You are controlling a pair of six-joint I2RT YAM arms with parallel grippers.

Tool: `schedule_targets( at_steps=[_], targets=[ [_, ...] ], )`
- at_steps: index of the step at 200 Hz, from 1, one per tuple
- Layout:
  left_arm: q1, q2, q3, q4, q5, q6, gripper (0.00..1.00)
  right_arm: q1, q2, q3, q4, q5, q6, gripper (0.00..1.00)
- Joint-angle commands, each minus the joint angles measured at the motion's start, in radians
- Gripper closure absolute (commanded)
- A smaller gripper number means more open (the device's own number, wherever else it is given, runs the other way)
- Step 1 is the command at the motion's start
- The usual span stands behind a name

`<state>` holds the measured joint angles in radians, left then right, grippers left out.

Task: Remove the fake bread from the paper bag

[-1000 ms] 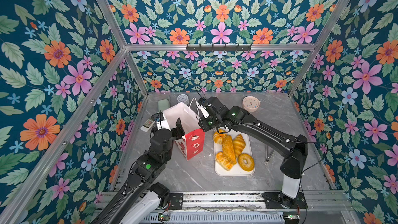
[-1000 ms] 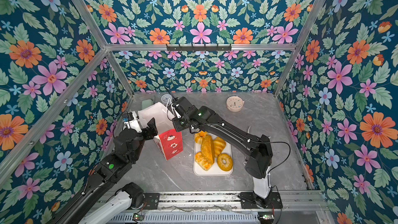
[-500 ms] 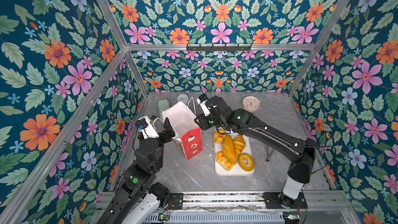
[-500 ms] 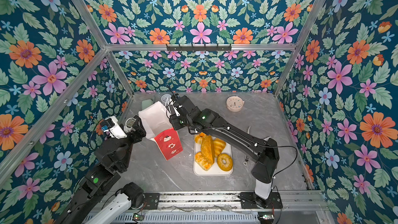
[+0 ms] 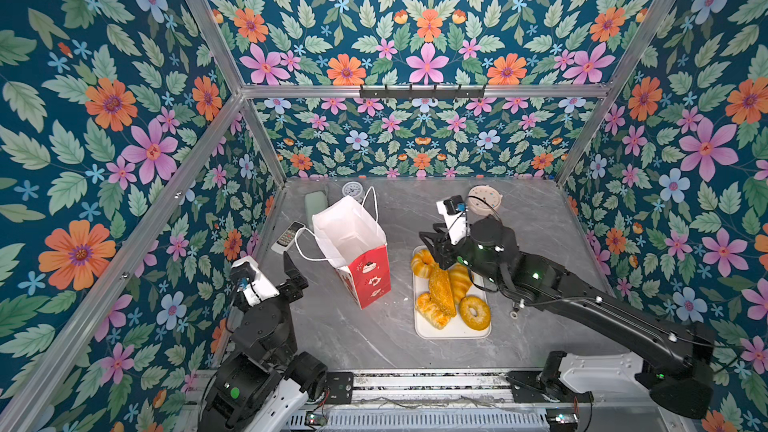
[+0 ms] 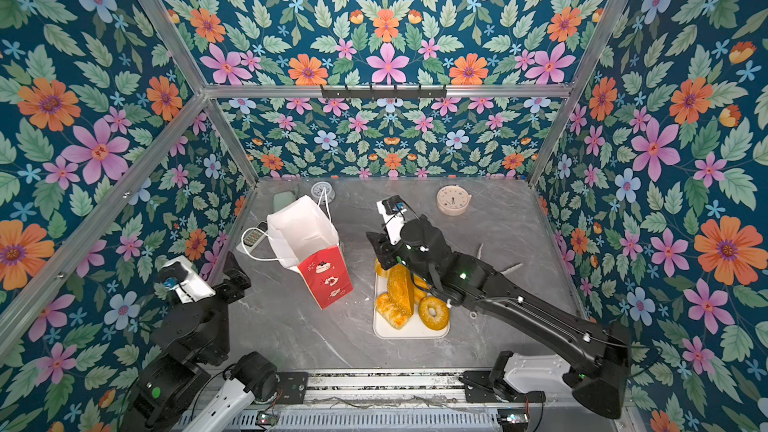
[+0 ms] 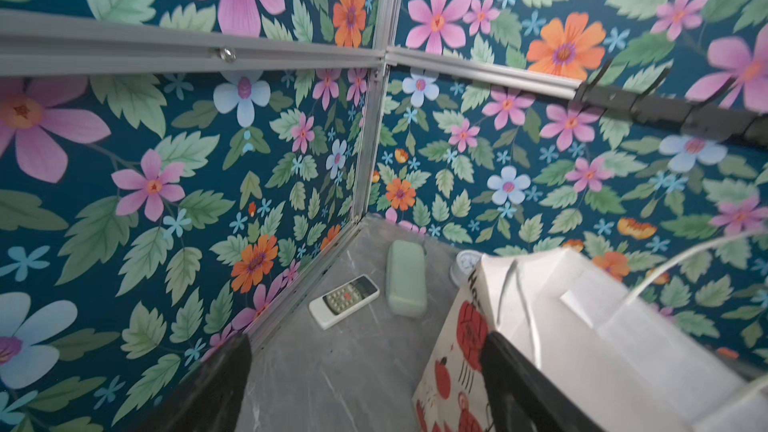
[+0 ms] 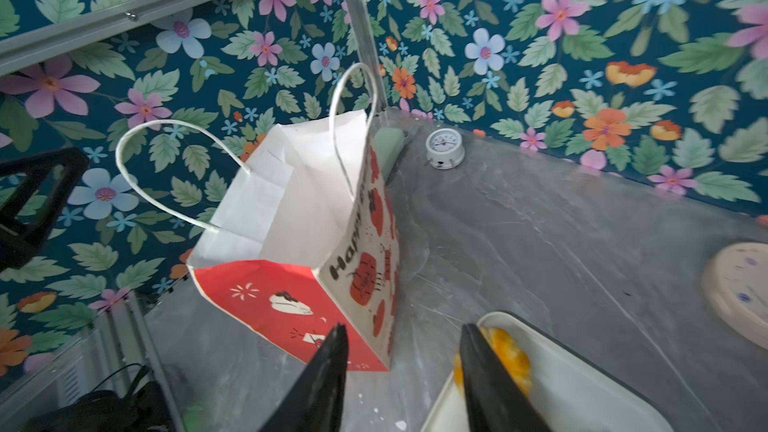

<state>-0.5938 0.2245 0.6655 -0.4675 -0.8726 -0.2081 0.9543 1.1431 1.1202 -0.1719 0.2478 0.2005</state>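
1. Five pieces of fake bread (image 5: 441,290) lie on a white tray (image 5: 453,332) toward the counter's (image 5: 365,338) front edge, just beside the upright paper bag (image 5: 361,280).
2. The right gripper (image 5: 432,245) hovers over the tray's far end, jaws partly spread, empty.
3. The left gripper (image 5: 294,272) hangs near the counter's left edge, apart from the bag, spread wide, empty.

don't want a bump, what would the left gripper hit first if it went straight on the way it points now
Most likely the flowered back wall, straight ahead of the open left gripper. The paper bag stands close beside that line, so depth leaves some doubt.
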Motion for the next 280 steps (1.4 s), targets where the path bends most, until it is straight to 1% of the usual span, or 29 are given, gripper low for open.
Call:
schedule_targets(
  at_steps=[1,28,45,64,87,101,116,131,149,165,171,179,191,211,242,259,280],
  targets=[
    [0.002,0.026,-0.012,-0.031,0.03,-0.002,0.06,0.001,-0.122,-0.109,0.0,0.193,-0.064,0.55],
    [0.002,0.151,0.005,-0.025,0.065,0.0,0.04,0.001,-0.313,-0.272,-0.089,0.349,-0.051,0.55],
    [0.001,0.243,0.009,-0.008,0.074,-0.027,0.01,0.0,-0.422,-0.36,-0.138,0.452,-0.035,0.55],
    [0.0,0.317,-0.04,0.082,0.095,-0.035,0.0,-0.003,-0.544,-0.46,-0.155,0.56,-0.02,0.53],
    [0.0,0.358,-0.099,0.162,0.133,-0.088,0.01,-0.018,-0.682,-0.545,-0.141,0.594,-0.03,0.53],
    [0.0,0.349,-0.128,0.184,0.138,-0.121,0.01,-0.033,-0.746,-0.573,-0.144,0.595,-0.03,0.53],
    [0.0,0.324,-0.159,0.199,0.157,-0.14,0.01,-0.045,-0.779,-0.587,-0.159,0.597,-0.034,0.53],
    [0.0,0.303,-0.2,0.225,0.168,-0.164,0.01,-0.051,-0.781,-0.596,-0.163,0.598,-0.027,0.53],
    [0.0,0.302,-0.251,0.267,0.179,-0.181,0.01,-0.056,-0.754,-0.62,-0.124,0.591,-0.037,0.53],
    [0.0,0.317,-0.295,0.324,0.171,-0.159,0.01,-0.079,-0.718,-0.639,-0.101,0.576,-0.027,0.53],
    [0.0,0.327,-0.314,0.37,0.161,-0.142,0.0,-0.092,-0.704,-0.646,-0.093,0.562,-0.017,0.53],
    [0.001,0.341,-0.301,0.349,0.141,-0.156,0.0,-0.114,-0.687,-0.654,-0.081,0.541,-0.003,0.53],
    [0.0,0.352,-0.308,0.385,0.128,-0.132,0.01,-0.14,-0.666,-0.663,-0.065,0.514,0.021,0.53],
    [-0.001,0.353,-0.315,0.403,0.123,-0.122,0.01,-0.152,-0.641,-0.673,-0.031,0.493,0.031,0.53],
    [0.0,0.346,-0.366,0.476,0.118,-0.091,0.01,-0.158,-0.59,-0.677,0.002,0.495,0.027,0.53],
    [-0.001,0.38,-0.374,0.495,0.116,-0.081,0.01,-0.162,-0.571,-0.677,0.018,0.507,0.022,0.53],
    [0.001,0.417,-0.385,0.554,0.114,-0.028,0.01,-0.177,-0.56,-0.706,0.063,0.518,0.009,0.53]
  ],
)
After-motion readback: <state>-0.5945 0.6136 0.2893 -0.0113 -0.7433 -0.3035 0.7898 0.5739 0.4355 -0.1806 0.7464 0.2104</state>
